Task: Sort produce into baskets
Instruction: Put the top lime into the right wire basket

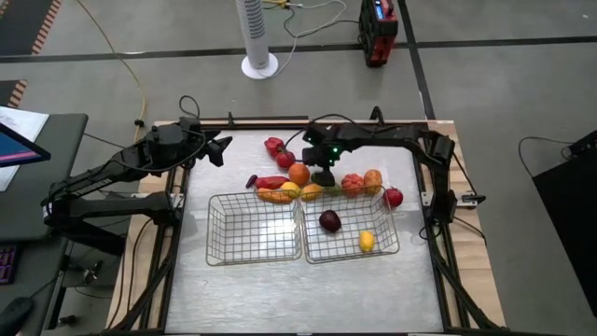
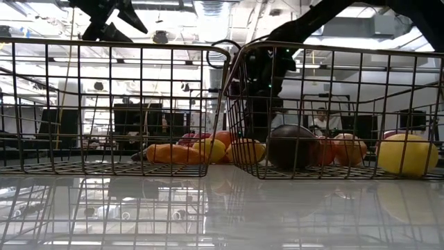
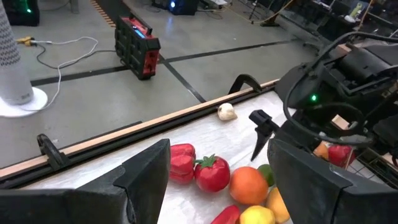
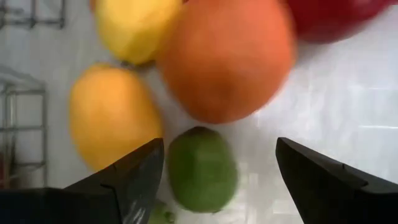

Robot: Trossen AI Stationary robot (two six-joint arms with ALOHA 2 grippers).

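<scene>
My right gripper (image 1: 323,175) points down, open, over the produce heap behind the baskets. In the right wrist view (image 4: 219,152) its fingers stand on either side of a small green fruit (image 4: 202,169) without touching it. An orange (image 4: 227,59) and a yellow-orange fruit (image 4: 112,115) lie beside the green one. The left basket (image 1: 222,245) holds nothing. The right basket (image 1: 392,245) holds a dark maroon fruit (image 1: 329,221) and a yellow one (image 1: 367,241). My left gripper (image 1: 220,149) is open and empty, held high at the table's far left.
Behind the baskets lie a red pepper (image 1: 273,145), a tomato (image 1: 284,159), a red chili (image 1: 270,182), a carrot (image 1: 270,196), peach-coloured fruits (image 1: 362,182) and a red apple (image 1: 394,197). A whitish piece (image 3: 227,111) lies near the far rail. Bare table lies in front of the baskets.
</scene>
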